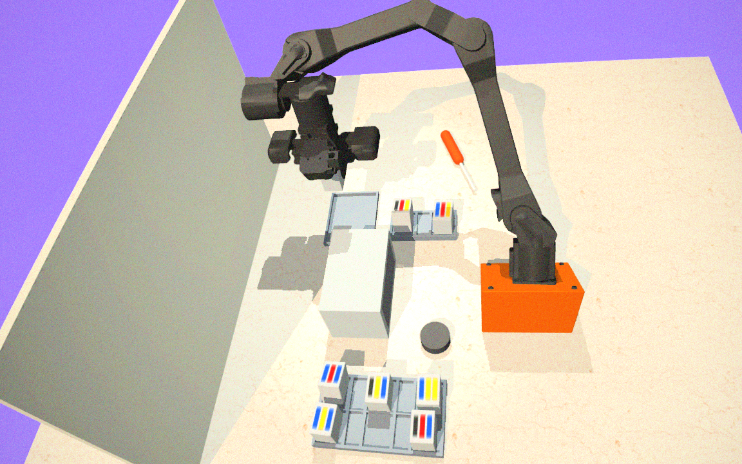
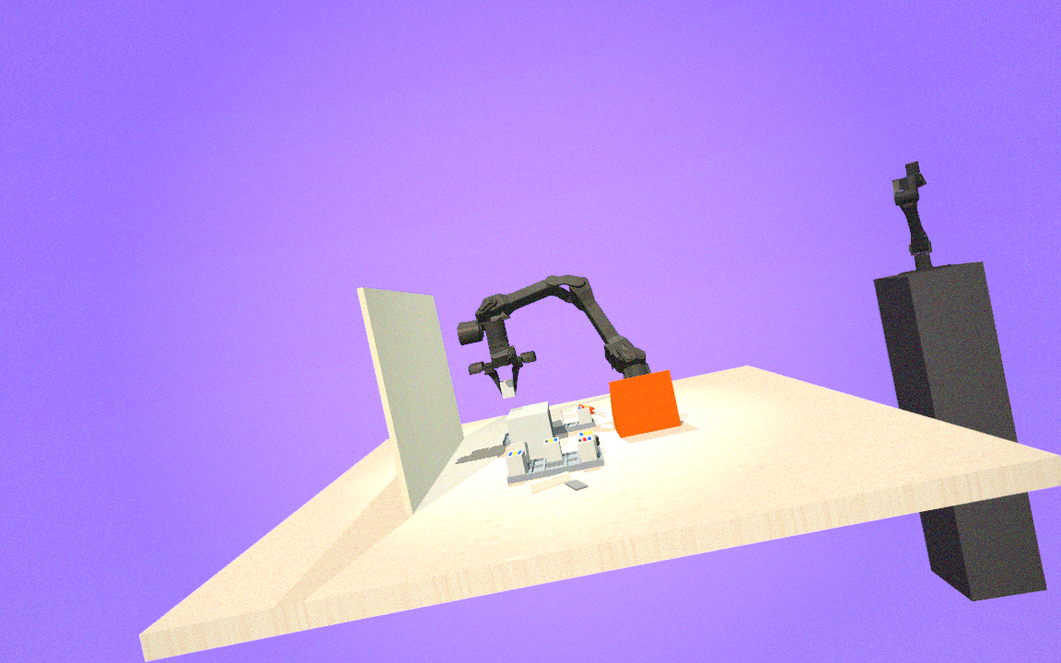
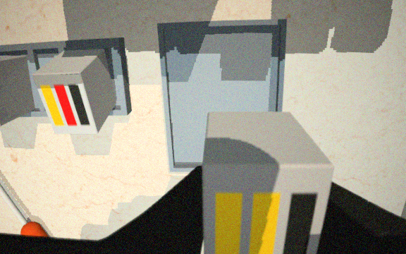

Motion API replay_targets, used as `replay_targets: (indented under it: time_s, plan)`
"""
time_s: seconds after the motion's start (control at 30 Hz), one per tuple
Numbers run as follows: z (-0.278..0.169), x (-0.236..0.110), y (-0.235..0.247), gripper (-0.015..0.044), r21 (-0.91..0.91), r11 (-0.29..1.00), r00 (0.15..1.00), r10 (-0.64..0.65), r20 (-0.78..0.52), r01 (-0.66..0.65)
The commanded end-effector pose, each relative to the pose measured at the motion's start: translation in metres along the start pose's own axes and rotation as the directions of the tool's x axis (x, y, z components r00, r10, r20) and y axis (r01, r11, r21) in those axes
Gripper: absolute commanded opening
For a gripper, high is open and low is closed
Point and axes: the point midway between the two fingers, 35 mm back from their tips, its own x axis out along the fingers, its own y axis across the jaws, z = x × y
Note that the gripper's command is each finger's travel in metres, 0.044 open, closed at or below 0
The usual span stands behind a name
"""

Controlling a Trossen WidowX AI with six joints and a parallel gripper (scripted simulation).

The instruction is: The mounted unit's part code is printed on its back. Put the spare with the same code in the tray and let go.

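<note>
On the left of the table stands a tall grey wall. Just right of it, up in the air, the tool is clamped tight on a small grey spare block with two yellow stripes and one black stripe. Below the block, a bit ahead of it in the wrist view, lies the shallow blue-grey tray, next to the big pale box. Right of the tray, two more striped blocks sit in a small holder. Further right lies an orange-handled screwdriver, then the orange base of the arm.

I think the block is not quite over the tray yet. If the tool opens too early or too high, the block could hit the tray's rim, tip over or bounce out onto the table.
</note>
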Motion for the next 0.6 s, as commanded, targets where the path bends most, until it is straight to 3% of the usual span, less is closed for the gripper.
replay_targets:
  time_s: [0.0, 0.57]
  plan:
    - [0.001, 0.004, 0.000, 0.0000, -0.006, 1.000, 1.000, 0.000, 0.001, 0.000]
    - [0.001, 0.018, -0.002, 0.0000, -0.006, 1.000, 1.000, 0.000, 0.002, 0.000]
